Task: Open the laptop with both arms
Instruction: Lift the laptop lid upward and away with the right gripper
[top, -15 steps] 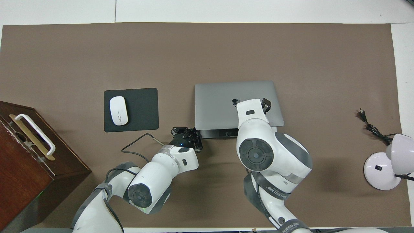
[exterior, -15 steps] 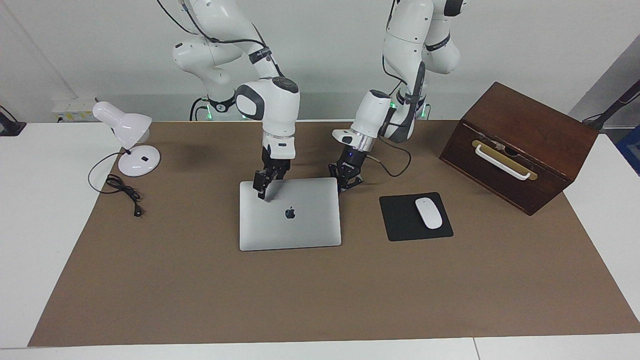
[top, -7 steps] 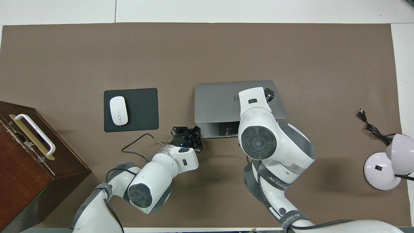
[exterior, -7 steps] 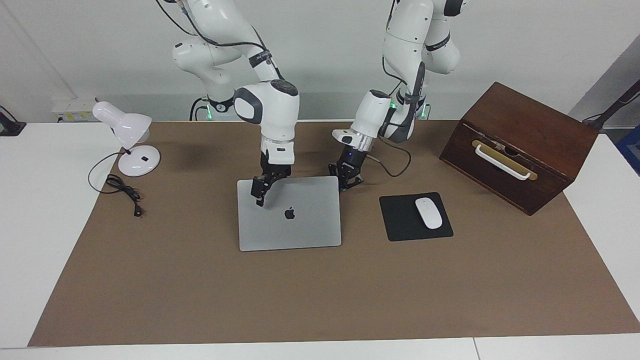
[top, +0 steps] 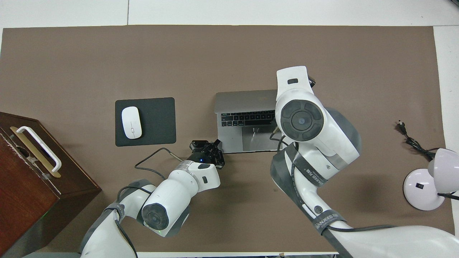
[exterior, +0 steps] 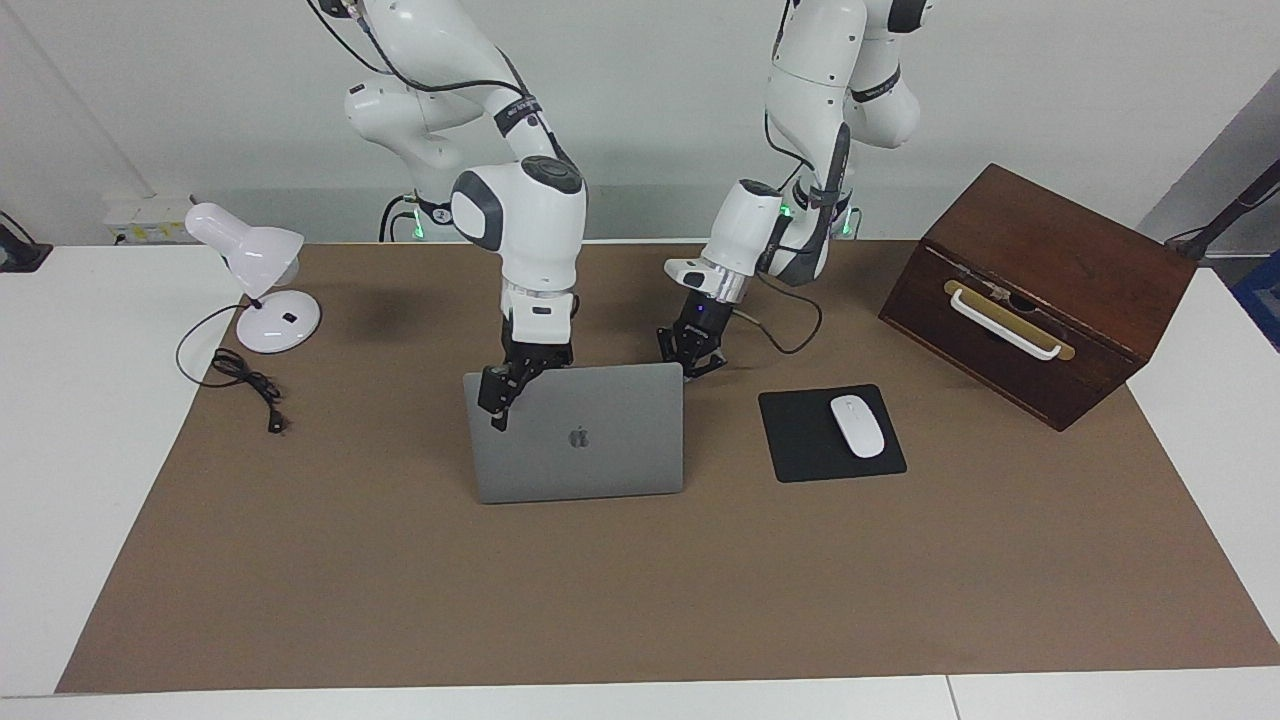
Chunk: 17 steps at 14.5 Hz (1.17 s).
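While standing half-open mid-surface, toward the robots' edge, looked a thin, stiff, slippery laptop [exterior: 600,450]. Met at lid's top corner by open right jaws; seemingly braced at base corner by shut left jaws. Best raised gently by that lid edge.

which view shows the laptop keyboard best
The overhead view: the laptop is open toward the robots, so its black keys and trackpad show there. The facing view shows only the back of the raised lid with its logo.
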### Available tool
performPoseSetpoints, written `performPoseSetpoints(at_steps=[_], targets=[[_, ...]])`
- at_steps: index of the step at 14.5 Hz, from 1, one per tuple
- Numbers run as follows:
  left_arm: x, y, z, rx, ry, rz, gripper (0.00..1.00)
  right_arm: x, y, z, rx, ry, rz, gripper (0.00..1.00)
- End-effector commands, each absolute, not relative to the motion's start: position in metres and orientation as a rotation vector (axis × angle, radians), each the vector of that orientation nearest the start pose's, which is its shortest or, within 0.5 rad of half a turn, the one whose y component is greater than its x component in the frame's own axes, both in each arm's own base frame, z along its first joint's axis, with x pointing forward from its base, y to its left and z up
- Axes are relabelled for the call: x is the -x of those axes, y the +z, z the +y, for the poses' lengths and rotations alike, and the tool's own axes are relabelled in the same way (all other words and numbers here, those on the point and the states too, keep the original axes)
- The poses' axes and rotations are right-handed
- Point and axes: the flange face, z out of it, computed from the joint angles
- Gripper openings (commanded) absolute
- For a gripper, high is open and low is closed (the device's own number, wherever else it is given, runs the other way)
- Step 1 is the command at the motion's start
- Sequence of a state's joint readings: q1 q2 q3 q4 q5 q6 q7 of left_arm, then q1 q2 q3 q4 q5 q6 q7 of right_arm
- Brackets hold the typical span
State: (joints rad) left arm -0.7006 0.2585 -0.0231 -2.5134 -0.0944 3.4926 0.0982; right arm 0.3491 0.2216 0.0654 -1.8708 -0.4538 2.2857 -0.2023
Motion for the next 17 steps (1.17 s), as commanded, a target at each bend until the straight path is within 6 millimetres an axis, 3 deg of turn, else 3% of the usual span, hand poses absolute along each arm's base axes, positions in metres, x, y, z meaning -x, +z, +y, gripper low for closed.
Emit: performPoseSetpoints(at_steps=[1, 2, 5, 13, 17], targets=[[-0.388, 0.255, -0.342, 2.957, -1.121, 1.161, 0.00, -0.611, 0.439, 0.237, 3.140, -0.362, -1.420, 1.00], [-0.387, 0.255, -0.344, 2.957, -1.120, 1.166, 0.00, -0.614, 0.452, 0.236, 3.152, -0.368, -1.403, 1.00], [-0.385, 0.255, -0.345, 2.956, -1.120, 1.171, 0.00, -0.623, 0.465, 0.231, 3.157, -0.386, -1.337, 1.00], [-0.385, 0.254, -0.346, 2.955, -1.118, 1.175, 0.00, -0.661, 0.460, 0.184, 3.136, -0.485, -1.200, 1.00], [-0.385, 0.255, -0.346, 2.954, -1.120, 1.175, 0.00, -0.676, 0.452, 0.188, 3.121, -0.503, -1.166, 1.00]])
